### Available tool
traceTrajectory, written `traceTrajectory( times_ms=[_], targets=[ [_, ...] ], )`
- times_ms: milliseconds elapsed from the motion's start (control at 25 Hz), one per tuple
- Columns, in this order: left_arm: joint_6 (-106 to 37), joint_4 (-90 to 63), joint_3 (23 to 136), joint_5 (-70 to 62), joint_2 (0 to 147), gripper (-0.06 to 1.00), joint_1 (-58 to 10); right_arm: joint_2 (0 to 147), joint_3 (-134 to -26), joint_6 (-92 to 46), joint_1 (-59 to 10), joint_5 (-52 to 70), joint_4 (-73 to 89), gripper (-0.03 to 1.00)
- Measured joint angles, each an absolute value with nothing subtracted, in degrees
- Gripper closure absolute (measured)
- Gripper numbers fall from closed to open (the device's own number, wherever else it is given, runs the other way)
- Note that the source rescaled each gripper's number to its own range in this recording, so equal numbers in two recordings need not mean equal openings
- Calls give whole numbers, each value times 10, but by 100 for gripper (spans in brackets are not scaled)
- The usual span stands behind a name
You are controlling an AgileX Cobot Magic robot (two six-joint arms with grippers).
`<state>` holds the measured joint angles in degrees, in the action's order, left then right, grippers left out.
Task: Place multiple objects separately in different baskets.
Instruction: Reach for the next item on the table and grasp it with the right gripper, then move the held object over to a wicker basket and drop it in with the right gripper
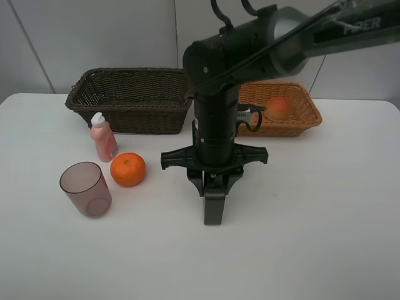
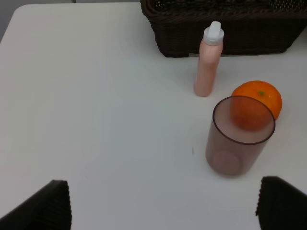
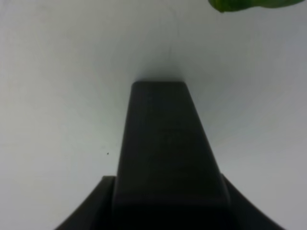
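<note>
Brown wicker basket, tan basket: two. Right pincer is shut and empty; left pincer gapes open. Green pepper shows in right wrist view only.

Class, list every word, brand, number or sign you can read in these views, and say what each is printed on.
"PIPER": pale letters on the right arm's upper link, faint and partly blurred.
Pink bottle: no label that can be read.
Right pincer: no print shows.
No other text appears in any view.
</note>
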<state>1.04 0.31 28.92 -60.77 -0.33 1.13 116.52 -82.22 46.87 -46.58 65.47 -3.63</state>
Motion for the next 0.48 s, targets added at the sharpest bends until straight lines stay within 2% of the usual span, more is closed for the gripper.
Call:
traceTrajectory(
  times_ms=[480],
  targets=[
    [10, 3, 289, -608, -3, -6, 11, 1165, -822, 468, -466, 655, -36, 95]
  ],
)
